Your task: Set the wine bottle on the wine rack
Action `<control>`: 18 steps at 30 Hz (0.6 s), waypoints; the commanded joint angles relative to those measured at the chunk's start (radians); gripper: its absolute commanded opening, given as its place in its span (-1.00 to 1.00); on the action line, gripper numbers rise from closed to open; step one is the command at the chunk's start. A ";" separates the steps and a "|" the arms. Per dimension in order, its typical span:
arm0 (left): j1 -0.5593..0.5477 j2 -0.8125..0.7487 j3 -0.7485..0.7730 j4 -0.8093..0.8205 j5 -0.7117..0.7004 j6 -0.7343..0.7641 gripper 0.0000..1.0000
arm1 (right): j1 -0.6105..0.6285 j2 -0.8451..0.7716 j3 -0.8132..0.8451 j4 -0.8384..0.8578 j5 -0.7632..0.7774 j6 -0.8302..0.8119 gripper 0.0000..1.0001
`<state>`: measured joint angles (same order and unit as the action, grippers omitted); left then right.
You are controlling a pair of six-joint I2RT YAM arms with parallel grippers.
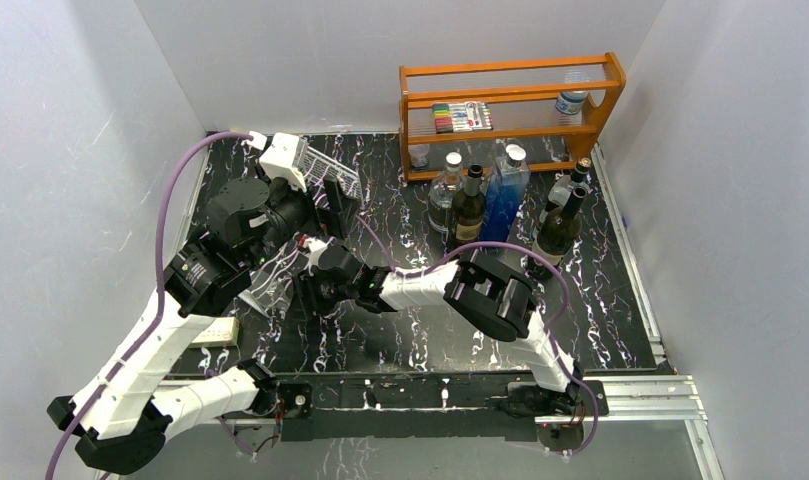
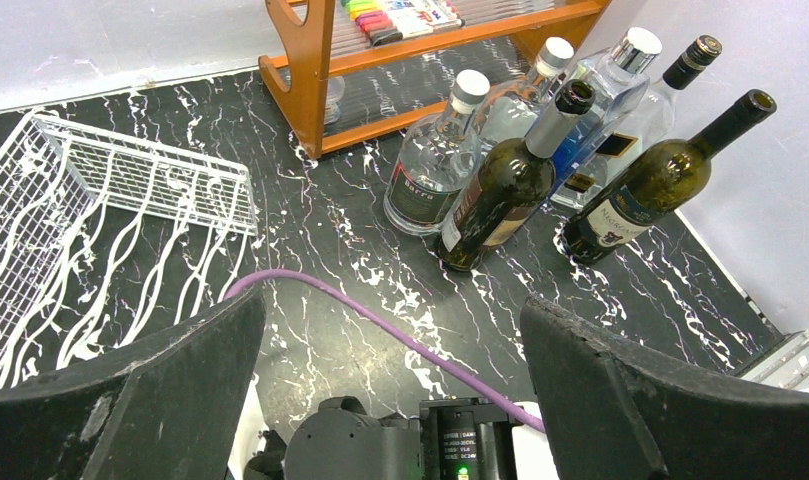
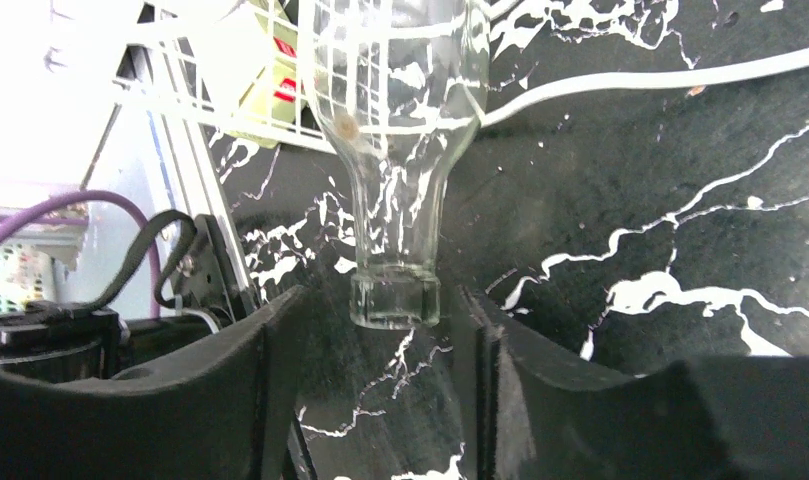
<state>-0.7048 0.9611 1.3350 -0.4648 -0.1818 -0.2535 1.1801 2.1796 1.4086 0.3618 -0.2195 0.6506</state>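
1. Right wrist view shows the right gripper [image 3: 380,300] with its jaws apart, one finger on each side of the clear wine bottle's [image 3: 395,200] mouth, a gap on both sides, so nothing is clamped. Any sideways drift on the way out could clip the lip and drag or roll the smooth round glass.
2. That bottle lies in the left half of the desk, body over the wires of the white wine rack [image 3: 230,110], neck pointing out toward the gripper. I cannot tell whether it sits in a trough of the wavy tier. If it does not, it may roll off or slide neck-first onto the desk.
3. Farther back, the left gripper [image 2: 390,310] hangs wide open and empty above the desk, just beside the rack. The light wire frame would likely shift if bumped, and the purple cable [image 2: 400,338] beneath could snag.
4. Toward the far right corner, standing bottles [image 2: 510,180] crowd in front of the orange wooden shelf [image 2: 310,80]. A wide swing of the right arm could topple them.
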 commanded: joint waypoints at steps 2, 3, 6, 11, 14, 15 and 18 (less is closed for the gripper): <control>-0.002 -0.020 0.008 0.002 -0.012 0.018 0.96 | -0.006 -0.109 -0.054 0.085 0.005 0.011 0.42; -0.002 -0.022 0.010 0.001 -0.015 0.020 0.96 | -0.009 -0.129 -0.069 0.086 0.004 0.010 0.48; -0.002 -0.029 0.021 -0.006 -0.022 0.026 0.96 | -0.016 -0.195 -0.127 0.090 0.009 -0.002 0.58; -0.003 -0.053 0.030 -0.015 -0.033 0.027 0.96 | -0.029 -0.334 -0.222 0.061 0.040 -0.025 0.62; -0.002 -0.065 0.034 -0.026 -0.035 0.013 0.96 | -0.033 -0.446 -0.292 0.014 0.124 -0.052 0.61; -0.002 -0.065 0.037 -0.032 -0.033 0.008 0.96 | -0.034 -0.491 -0.310 -0.018 0.161 -0.066 0.61; -0.002 -0.059 0.061 -0.057 -0.011 -0.016 0.96 | -0.038 -0.609 -0.338 -0.148 0.303 -0.107 0.61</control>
<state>-0.7048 0.9123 1.3418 -0.4892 -0.2024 -0.2455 1.1496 1.7168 1.0954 0.3222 -0.1020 0.6113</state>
